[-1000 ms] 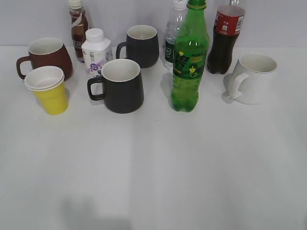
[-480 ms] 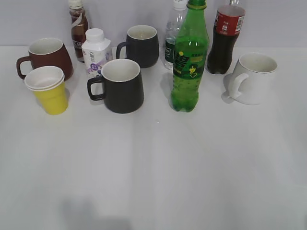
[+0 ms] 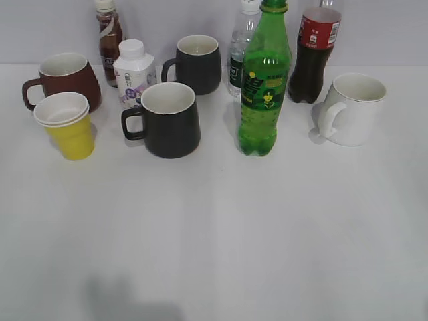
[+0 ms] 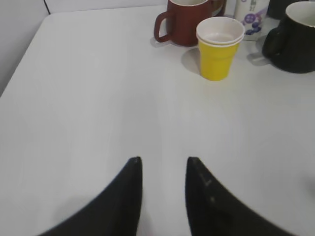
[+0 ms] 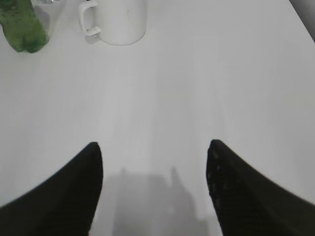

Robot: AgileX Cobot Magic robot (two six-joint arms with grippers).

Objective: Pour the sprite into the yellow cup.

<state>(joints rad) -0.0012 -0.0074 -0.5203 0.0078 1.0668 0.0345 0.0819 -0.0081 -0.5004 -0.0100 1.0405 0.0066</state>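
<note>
On the white table (image 3: 221, 234) stand cups and bottles in a loose row near the back. The green sprite bottle (image 3: 265, 80) stands straight up, a bit right of the middle, with its cap on. It is the tallest bottle. Just behind it is a clear water bottle (image 3: 238, 57), and beside that a dark cola bottle (image 3: 314, 53) with a red label. A white mug (image 3: 353, 109) sits to the right of the sprite, apart from it.

The yellow cup (image 3: 67, 127) is far over on the left, well apart from the sprite. It stands upright with its white inside showing. A brown mug (image 3: 63, 80) is just behind it. 2 black mugs sit in the middle: a front black mug (image 3: 168, 120) and a back black mug (image 3: 196, 63). A small white carton (image 3: 134, 73) and a brown drink bottle (image 3: 109, 40) stand at the back.

The left gripper (image 4: 163, 167) hangs over bare table with a small gap between its fingers, holding nothing. The yellow cup (image 4: 219, 48) is ahead of it. The right gripper (image 5: 154, 150) has its fingers spread wide, holding nothing. The sprite bottle (image 5: 22, 27) and white mug (image 5: 116, 20) are ahead of it.
</note>
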